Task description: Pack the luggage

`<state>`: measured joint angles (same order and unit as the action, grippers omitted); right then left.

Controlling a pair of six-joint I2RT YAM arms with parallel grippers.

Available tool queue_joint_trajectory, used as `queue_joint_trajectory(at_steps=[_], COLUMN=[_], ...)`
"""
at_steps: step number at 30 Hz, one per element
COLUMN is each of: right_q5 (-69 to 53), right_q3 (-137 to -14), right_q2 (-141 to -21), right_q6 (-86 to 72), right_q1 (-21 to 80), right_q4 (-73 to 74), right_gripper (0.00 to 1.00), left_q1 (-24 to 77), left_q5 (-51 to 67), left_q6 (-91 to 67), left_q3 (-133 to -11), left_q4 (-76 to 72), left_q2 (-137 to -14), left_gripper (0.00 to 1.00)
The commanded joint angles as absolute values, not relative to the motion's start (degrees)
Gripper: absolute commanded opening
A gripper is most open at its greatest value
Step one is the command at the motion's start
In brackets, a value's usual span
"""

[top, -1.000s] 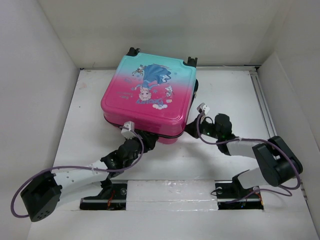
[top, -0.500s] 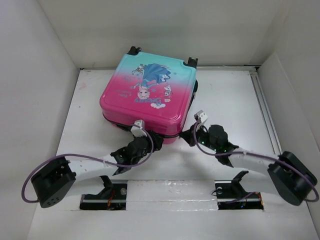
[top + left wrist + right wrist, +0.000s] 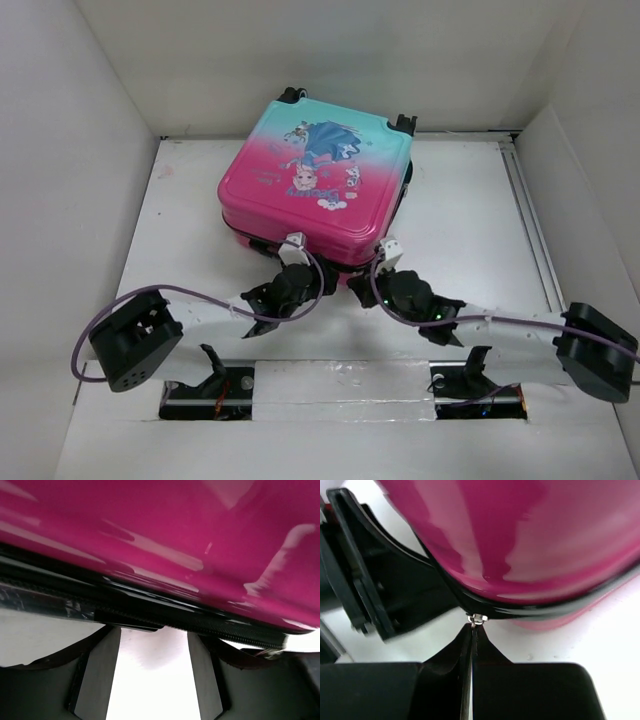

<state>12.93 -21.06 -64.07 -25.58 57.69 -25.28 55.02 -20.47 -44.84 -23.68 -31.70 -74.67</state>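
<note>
The luggage point(image 3: 320, 185), a pink-to-turquoise suitcase with a princess print, lies flat and closed at the back middle of the table. My left gripper point(image 3: 312, 280) is open at its near edge. In the left wrist view its jaws point(image 3: 154, 632) stand wide apart just below the black zipper band point(image 3: 200, 620) and the pink shell point(image 3: 175, 540), holding nothing. My right gripper point(image 3: 372, 290) is at the near right corner. In the right wrist view it point(image 3: 473, 629) is shut on the metal zipper pull point(image 3: 477, 618) under the pink shell point(image 3: 535, 540).
White walls box in the table on the left, back and right. A white rail point(image 3: 530, 230) runs along the right side. The left gripper's black body point(image 3: 375, 580) sits close to the left of my right gripper. Purple cables loop off both arms.
The luggage has shifted right and a little away. The left arm has moved right, and the right arm left and nearer. The right gripper has moved left to the near corner, close to the left gripper.
</note>
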Motion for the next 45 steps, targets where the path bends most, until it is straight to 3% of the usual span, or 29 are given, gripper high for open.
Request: queue_joint_trajectory(at_steps=[1,8,13,16,20,22,25,30,31,37,45], right_q5=[15.0,22.2,22.0,22.0,22.0,22.0,22.0,22.0,21.4,20.7,21.4], right_q3=[-27.2,-29.4,-27.9,-28.9,-28.9,-28.9,-29.4,-28.9,-28.9,-28.9,-31.6], right_q2=[-70.4,-77.8,-76.6,-76.6,-76.1,-76.1,-74.3,-72.5,-72.0,-71.5,-73.0], right_q6=[-32.4,-34.8,-34.1,-32.7,-32.0,-32.0,-31.5,-30.8,-30.8,-30.8,-30.3], right_q1=[65.5,67.1,66.6,66.1,66.1,66.1,66.1,66.1,66.1,66.1,66.6], right_q4=[-22.0,-29.4,-28.8,-26.0,-26.0,-24.6,-23.1,-21.7,-21.7,-21.1,-19.8], right_gripper=[0.00,0.00,0.00,0.00,0.00,0.00,0.00,0.00,0.00,0.00,0.00], left_q1=[53.4,54.6,54.6,52.1,43.3,38.2,22.6,-6.7,-8.7,-9.8,-1.2], left_q5=[-19.5,-23.1,-32.3,-40.4,-44.7,-42.4,-32.4,-0.6,3.0,15.6,14.9], left_q6=[-43.6,-43.1,-45.2,-45.7,-44.8,-44.2,-47.1,-55.7,-57.5,-57.2,-57.3], left_q3=[-30.9,-28.0,-20.7,-20.2,-24.3,-29.6,-35.3,-38.6,-39.8,-49.7,-43.4], left_q4=[-41.2,-38.3,-26.7,-16.5,-16.2,-17.8,-17.8,-25.5,-26.2,-29.4,-35.2], left_q2=[-76.5,-73.2,-53.9,-40.2,-34.4,-37.3,-44.7,-61.5,-65.0,-87.1,-85.4], left_gripper=[0.51,0.54,0.72,0.73,0.76,0.77,0.77,0.73,0.72,0.67,0.66])
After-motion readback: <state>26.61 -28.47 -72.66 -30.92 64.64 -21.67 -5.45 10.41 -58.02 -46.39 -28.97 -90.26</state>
